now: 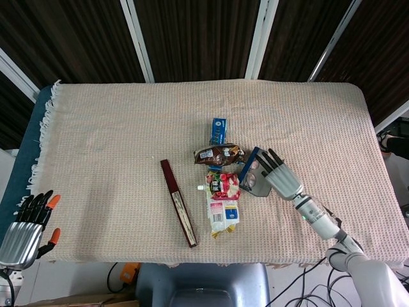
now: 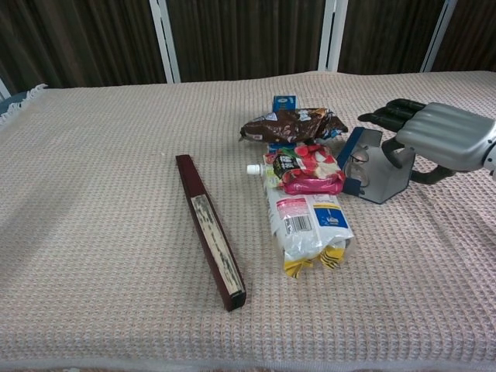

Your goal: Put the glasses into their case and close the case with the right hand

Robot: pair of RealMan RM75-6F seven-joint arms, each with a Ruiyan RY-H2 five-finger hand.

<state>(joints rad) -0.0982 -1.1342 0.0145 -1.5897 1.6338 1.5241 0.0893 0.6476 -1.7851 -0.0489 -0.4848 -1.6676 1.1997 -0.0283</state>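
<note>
Your right robot hand [image 2: 442,138] sits over the grey lid of the case [image 2: 372,164], fingers [image 1: 271,162] reaching past it and thumb [image 2: 398,151] hooked over the lid's top edge; you hold nothing in a grip, only the thumb presses on the lid. The case stands half open on the bench [image 1: 102,141], its blue edge tilted up toward the snacks. The glasses [image 2: 359,161] lie inside it; you can see a lens between the blue wall and the lid.

Just left of the case, touching or nearly so, is a pink pouch [image 1: 224,185]. Behind that lies a brown bag [image 1: 219,154], then a small blue box [image 1: 218,130] farther back. A white bag [image 1: 223,216] runs toward you from under the pink pouch. Left of the pile, well apart, a long dark red box [image 1: 178,202] lies slantwise.

Your left robot hand [image 1: 27,227] hangs off the bench's near left corner, fingers apart and holding nothing.
</note>
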